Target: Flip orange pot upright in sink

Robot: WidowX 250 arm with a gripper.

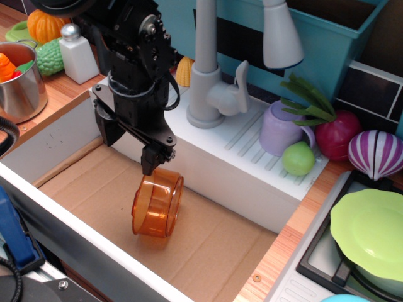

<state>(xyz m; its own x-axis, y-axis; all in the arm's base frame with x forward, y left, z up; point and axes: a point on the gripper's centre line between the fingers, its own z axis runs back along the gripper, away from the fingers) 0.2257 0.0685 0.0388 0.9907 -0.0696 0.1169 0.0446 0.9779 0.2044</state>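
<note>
Your pincer [151, 165] is pinching the orange pot [157, 203] by its thick rim — light, stiff, slick plastic, likely slipping when you tilt it upright.

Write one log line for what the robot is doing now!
gripper: shut on orange pot rim | pot: on its side, not upright | place: sink floor

Wooden desk [69, 94] carrying a steel pot [22, 88], a white shaker bottle [78, 55], a green toy corn [49, 58], a striped purple onion [376, 153], and the recessed sink [56, 135].
</note>
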